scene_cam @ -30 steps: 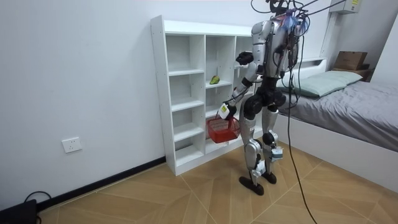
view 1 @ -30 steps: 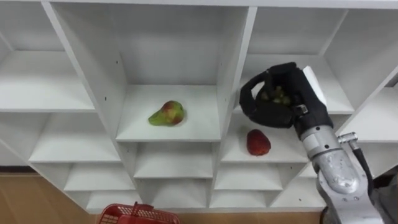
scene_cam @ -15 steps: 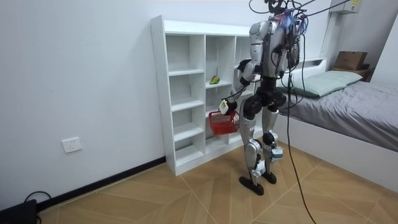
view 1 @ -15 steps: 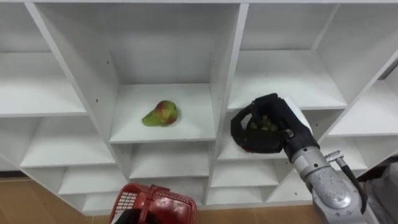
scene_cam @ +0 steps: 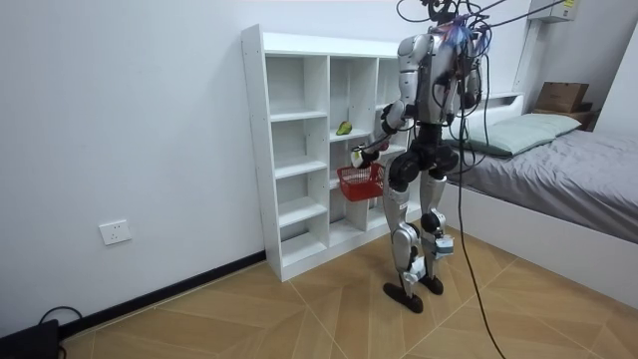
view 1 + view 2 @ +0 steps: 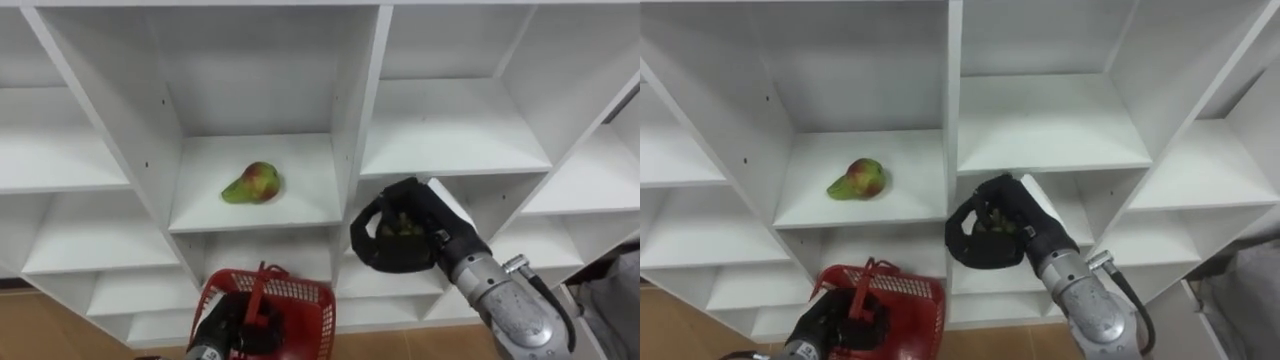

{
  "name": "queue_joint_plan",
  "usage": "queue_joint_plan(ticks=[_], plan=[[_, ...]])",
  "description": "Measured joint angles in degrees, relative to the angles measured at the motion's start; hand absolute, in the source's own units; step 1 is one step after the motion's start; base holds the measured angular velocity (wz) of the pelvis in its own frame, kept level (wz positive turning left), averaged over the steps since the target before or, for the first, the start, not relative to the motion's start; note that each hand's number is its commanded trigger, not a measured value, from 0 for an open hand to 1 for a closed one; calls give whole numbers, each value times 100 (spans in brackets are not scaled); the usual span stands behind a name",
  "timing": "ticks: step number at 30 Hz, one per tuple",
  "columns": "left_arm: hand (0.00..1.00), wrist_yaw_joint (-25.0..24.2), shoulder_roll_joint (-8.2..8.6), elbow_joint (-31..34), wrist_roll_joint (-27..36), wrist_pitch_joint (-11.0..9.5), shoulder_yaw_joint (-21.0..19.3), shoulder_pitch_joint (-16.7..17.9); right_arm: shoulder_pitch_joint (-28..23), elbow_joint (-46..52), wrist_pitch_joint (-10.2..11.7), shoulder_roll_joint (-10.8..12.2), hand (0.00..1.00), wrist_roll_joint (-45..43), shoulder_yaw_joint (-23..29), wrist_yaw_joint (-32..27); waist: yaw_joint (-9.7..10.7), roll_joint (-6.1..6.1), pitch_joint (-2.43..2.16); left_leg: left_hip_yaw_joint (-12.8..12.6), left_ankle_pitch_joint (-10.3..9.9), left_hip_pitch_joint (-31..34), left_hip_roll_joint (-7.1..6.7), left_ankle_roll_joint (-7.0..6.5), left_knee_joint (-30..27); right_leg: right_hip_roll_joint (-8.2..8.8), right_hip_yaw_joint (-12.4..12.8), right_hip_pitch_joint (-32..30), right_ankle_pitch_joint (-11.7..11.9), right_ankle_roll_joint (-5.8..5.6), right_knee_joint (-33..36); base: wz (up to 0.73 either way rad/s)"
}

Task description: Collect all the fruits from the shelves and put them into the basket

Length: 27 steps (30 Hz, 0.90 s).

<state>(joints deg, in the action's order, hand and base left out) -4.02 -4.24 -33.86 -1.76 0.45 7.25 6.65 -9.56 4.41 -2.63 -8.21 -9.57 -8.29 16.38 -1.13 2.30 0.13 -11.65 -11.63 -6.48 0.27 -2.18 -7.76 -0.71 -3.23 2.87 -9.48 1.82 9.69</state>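
The left robot hand (image 6: 228,326) grips the handle of a red basket (image 6: 303,296) held low before the closet (image 6: 352,110); the basket's contents cannot be made out. Up and to the right of the basket, the right robot hand (image 6: 398,250) is curled round a lumpy green fruit (image 6: 401,224). Farther back, a green-and-red pear (image 6: 252,184) lies on its side on a closet shelf, apart from both hands.
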Motion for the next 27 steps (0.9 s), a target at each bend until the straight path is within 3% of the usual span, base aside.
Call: queue_joint_plan(ticks=[4, 11, 27], plan=[[100, -3, -100, 130, 14, 0, 219, 8, 0, -6, 0, 0, 100, 13, -70, -3, -1, 37, -2, 0, 0, 0, -1, 0, 0, 0, 0, 2, 0, 0, -8, 0], [100, -70, -90, 139, 4, 1, 254, 8, 1, -637, -18, 15, 100, 14, -187, 177, -19, 70, -8, -6, 0, -5, 0, 0, -1, 1, -5, 6, 0, 0, -2, 0], [100, -177, -49, 412, 0, 107, 488, -23, 4, -828, -218, 63, 100, -166, -689, 379, -91, 113, 13, -5, 0, -2, 5, 0, -6, 1, -11, 1, 0, 0, -1, 0]])
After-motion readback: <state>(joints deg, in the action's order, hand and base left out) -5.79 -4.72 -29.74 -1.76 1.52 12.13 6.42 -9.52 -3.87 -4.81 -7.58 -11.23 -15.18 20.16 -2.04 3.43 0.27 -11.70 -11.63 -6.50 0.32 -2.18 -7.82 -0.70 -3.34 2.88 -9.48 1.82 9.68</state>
